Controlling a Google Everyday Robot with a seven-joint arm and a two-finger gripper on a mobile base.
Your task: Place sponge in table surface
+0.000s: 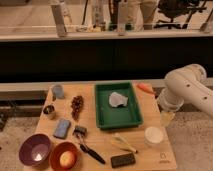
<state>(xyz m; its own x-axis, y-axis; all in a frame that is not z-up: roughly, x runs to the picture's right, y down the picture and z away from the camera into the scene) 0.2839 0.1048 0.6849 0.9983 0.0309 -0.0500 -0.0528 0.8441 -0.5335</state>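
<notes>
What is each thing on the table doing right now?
Blue rectangular sponge: lying flat on the wooden table, untouched.
Green plastic tray: holds a crumpled white wad.
Purple bowl: upright.
Orange bowl: upright, something yellowish inside.
White robot gripper: at the table's right edge, apart from the sponge.

Green tray [119,122] with a pale lump [118,100] inside, purple bowl [26,145] beside orange bowl [54,155], black brush [89,149].

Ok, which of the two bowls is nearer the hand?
The orange bowl, just right of the purple bowl on the front edge; the hand hangs by the table's right edge.
</notes>
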